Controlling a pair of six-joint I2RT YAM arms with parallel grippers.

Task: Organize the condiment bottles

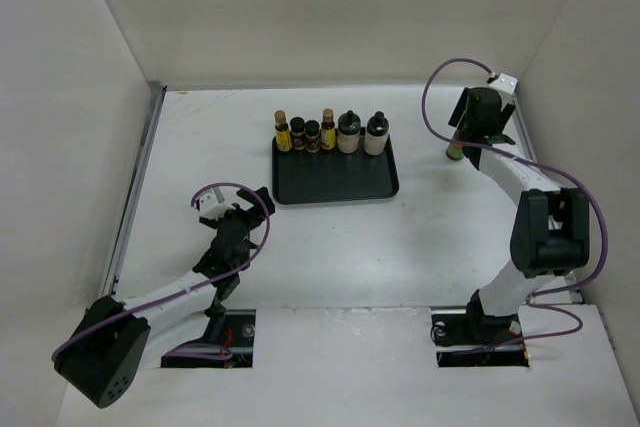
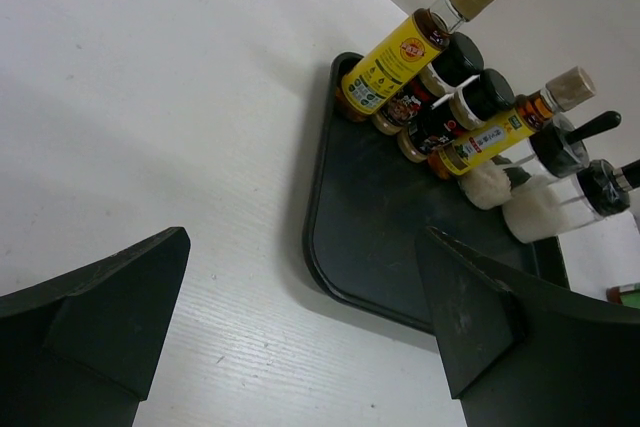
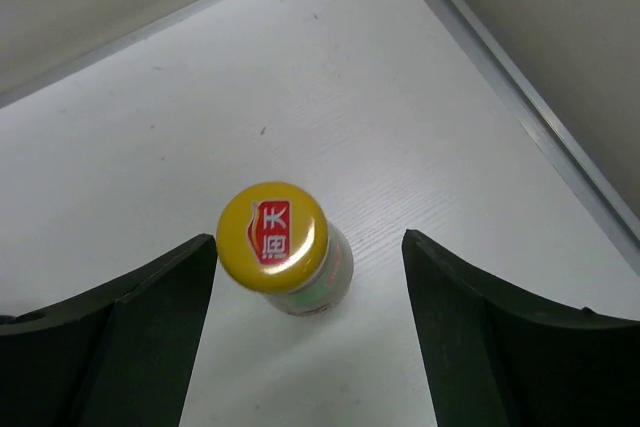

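Six condiment bottles stand in a row along the far edge of the black tray [image 1: 335, 185]: slim brown ones with yellow labels [image 1: 283, 133], short dark-capped ones [image 1: 305, 135] and two whitish black-capped ones [image 1: 361, 134]. The left wrist view shows the same row [image 2: 395, 62] across the tray [image 2: 370, 217]. A bottle with a green lower body stands alone on the table at the far right. Its yellow cap [image 3: 272, 237] sits between the spread fingers of my right gripper [image 3: 310, 237], nearer the left finger and untouched. My left gripper [image 1: 238, 202] hovers open and empty by the tray's near-left corner [image 2: 302, 237].
White walls enclose the table on three sides. A metal rail [image 3: 530, 117] runs along the right wall close to the lone bottle. The front half of the tray holds nothing. Two floor cut-outs with cables [image 1: 225, 335] lie at the arm bases.
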